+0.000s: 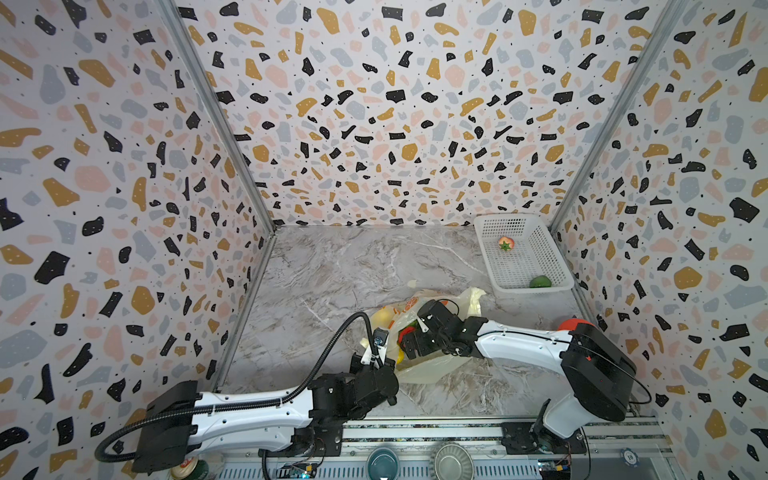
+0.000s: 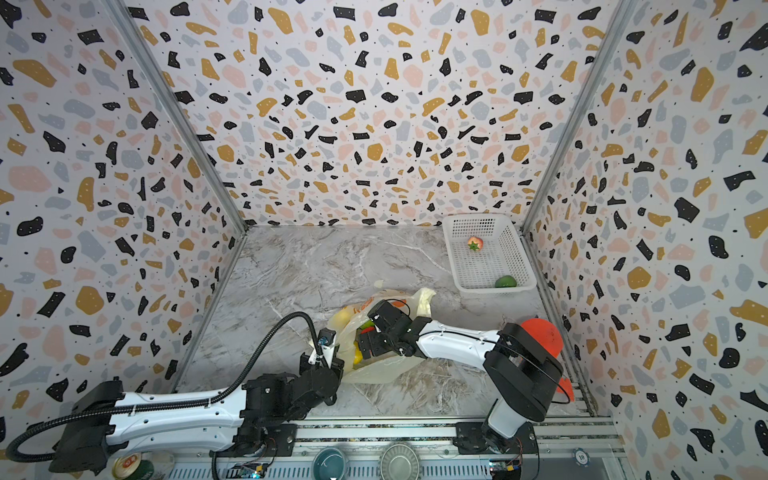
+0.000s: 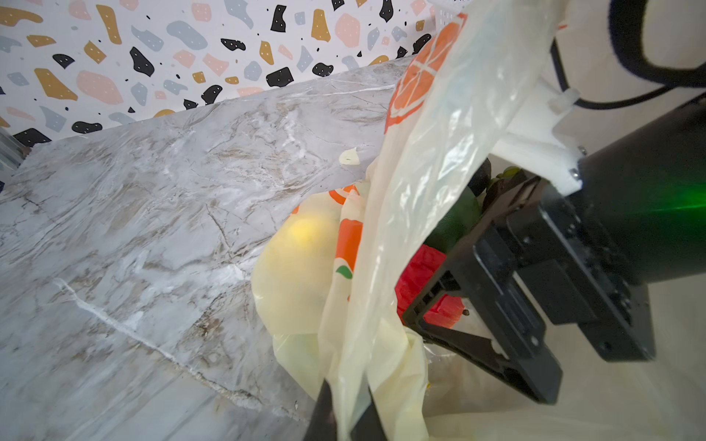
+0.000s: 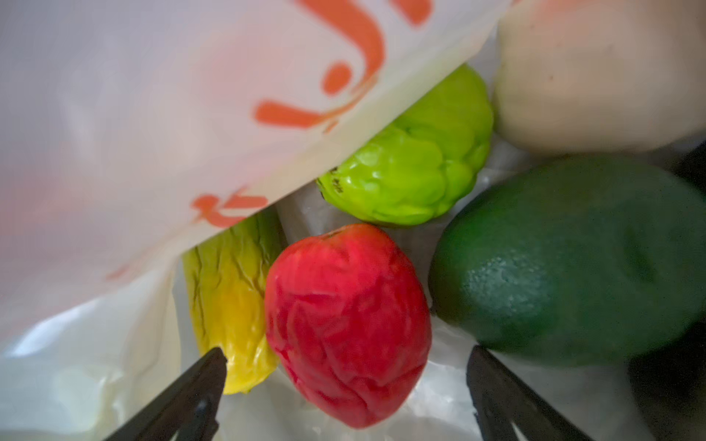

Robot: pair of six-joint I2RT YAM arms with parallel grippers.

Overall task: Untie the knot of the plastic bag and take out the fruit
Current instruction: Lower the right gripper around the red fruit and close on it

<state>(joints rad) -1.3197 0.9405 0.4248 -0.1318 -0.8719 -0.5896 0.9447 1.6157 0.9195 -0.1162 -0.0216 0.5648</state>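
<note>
Surroundings: the white basket [image 1: 519,226] is sitting well beyond the right gripper [image 4: 347,355]. Bag film is draping over the yellow fruit [image 4: 233,305] and lime-green fruit [image 4: 412,172] ahead of it.
Pose: the right arm is reaching into the bag with jaws spread wide. They are flanking the red fruit [image 4: 347,317], with the dark green fruit [image 4: 573,259] alongside. The left gripper [image 3: 345,416] is pinching a fold of film.
Item: the plastic bag [image 1: 428,370], pale yellow and orange-printed, is lying crumpled around both grippers.
</note>
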